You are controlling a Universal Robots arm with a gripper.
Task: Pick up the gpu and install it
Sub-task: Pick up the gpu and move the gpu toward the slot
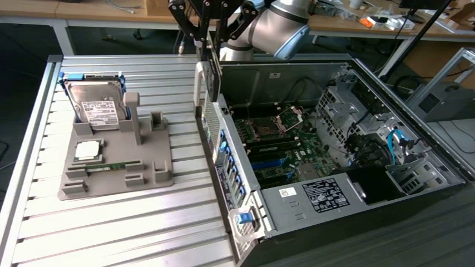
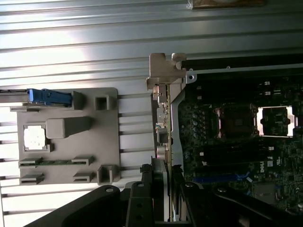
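Observation:
The gpu (image 1: 206, 83) hangs upright and edge-on from my gripper (image 1: 208, 50), just above the rear wall of the open computer case (image 1: 312, 194). My gripper is shut on the card's upper edge. In the wrist view the gpu (image 2: 163, 118) appears as a thin tan strip with a silvery metal bracket (image 2: 165, 71) at its far end. My gripper (image 2: 164, 177) clamps it between two black fingers (image 2: 146, 189). The card sits over the edge of the motherboard (image 2: 236, 142), beside the case's back panel.
A grey parts holder (image 1: 111, 167) on the slatted aluminium table (image 1: 111, 233) carries a silver hard drive (image 1: 97, 108), a processor chip (image 1: 88, 149) and a green memory stick (image 1: 111, 165). Inside the case are a processor socket (image 1: 263, 129), blue cables (image 1: 397, 142) and drive bays.

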